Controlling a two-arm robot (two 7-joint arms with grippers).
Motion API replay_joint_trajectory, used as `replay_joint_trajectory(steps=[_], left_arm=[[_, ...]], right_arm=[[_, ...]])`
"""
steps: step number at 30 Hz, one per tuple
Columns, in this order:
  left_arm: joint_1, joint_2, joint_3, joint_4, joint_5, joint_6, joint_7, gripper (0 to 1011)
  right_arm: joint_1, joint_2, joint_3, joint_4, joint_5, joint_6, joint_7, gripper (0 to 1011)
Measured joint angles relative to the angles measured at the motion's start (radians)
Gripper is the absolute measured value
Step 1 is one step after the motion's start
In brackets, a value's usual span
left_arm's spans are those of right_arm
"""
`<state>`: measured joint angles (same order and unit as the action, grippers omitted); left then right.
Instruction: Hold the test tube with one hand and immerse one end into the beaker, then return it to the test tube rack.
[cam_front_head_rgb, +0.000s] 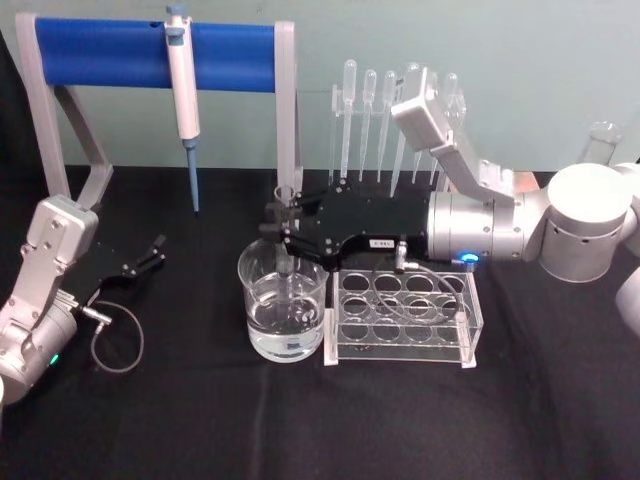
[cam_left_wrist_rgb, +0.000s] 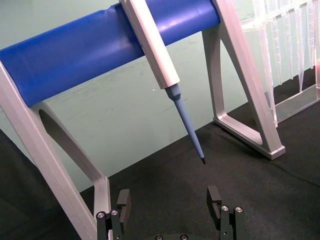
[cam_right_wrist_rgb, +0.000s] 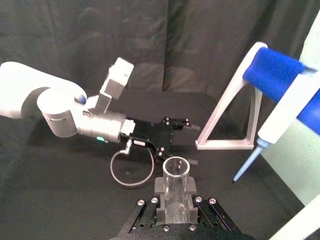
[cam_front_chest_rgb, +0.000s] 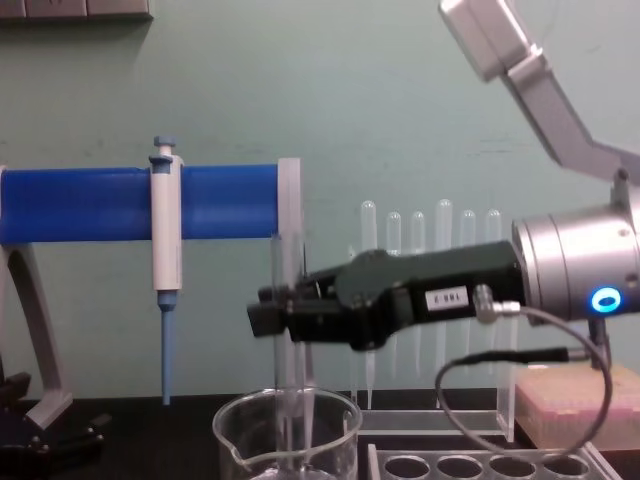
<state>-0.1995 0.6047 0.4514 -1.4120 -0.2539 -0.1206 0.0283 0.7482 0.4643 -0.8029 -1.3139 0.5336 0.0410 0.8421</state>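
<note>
My right gripper (cam_front_head_rgb: 285, 232) reaches in from the right, held level above the counter (cam_front_head_rgb: 200, 420). Its fingers (cam_right_wrist_rgb: 159, 189) are clamped on the test tube (cam_front_chest_rgb: 288, 250), one on each side of the glass. The tube stands upright. Its open rim rises above my fingers, and its lower part passes down through the mouth of the beaker (cam_front_head_rgb: 283, 345). The beaker stands on the counter just to the left of the test tube rack (cam_front_head_rgb: 400, 322), so close that I cannot tell whether the two touch. It holds clear liquid to about half its height. The tube's lower end is inside the beaker walls, but I cannot tell whether it reaches the liquid. The rack is clear plastic and lies under my right wrist, where a blue light ring glows.

My left gripper (cam_front_head_rgb: 152, 255) rests low at the left side of the counter, well apart from the beaker. Its fingers (cam_left_wrist_rgb: 123, 204) are spread apart with nothing between them, and they point toward the stand (cam_front_head_rgb: 130, 52) with the blue bar at the back. A white-and-blue micropipette (cam_front_head_rgb: 183, 90) hangs from that bar, tip down. A row of thin plastic pipettes (cam_front_head_rgb: 368, 110) stands upright behind the rack.
</note>
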Motion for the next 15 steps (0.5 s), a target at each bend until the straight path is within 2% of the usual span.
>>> replay_joint_trajectory(steps=[15], left_arm=[[0.000, 0.000, 0.000, 0.000, 0.000, 0.000, 0.000, 1000]], right_arm=[[-0.042, -0.014, 0.011, 0.047, -0.050, -0.024, 0.001, 239]])
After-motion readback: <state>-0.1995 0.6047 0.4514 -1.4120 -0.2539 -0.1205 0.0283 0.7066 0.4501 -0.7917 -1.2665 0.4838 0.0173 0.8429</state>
